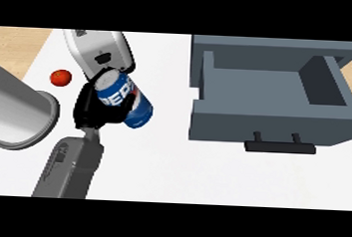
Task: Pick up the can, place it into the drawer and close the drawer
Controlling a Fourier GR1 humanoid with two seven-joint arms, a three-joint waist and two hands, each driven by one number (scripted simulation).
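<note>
The can point(124, 99) is blue, tilted, its silver top pointing far-left and its base near-right. It sits above the desk point(206, 171), left of centre. The left hand point(97, 109) has its fingers clamped round the can's left side. The drawer point(272, 95) stands open well to the right, handle point(281, 146) on its near face. The coming move is judged a carry rightward. A red ball point(60, 77) and grey cylinder point(17, 111) lie left. The right hand is not visible.

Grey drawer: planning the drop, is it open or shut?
Open: the grey drawer is pulled out, its bare inside visible, dark handle forward.
</note>
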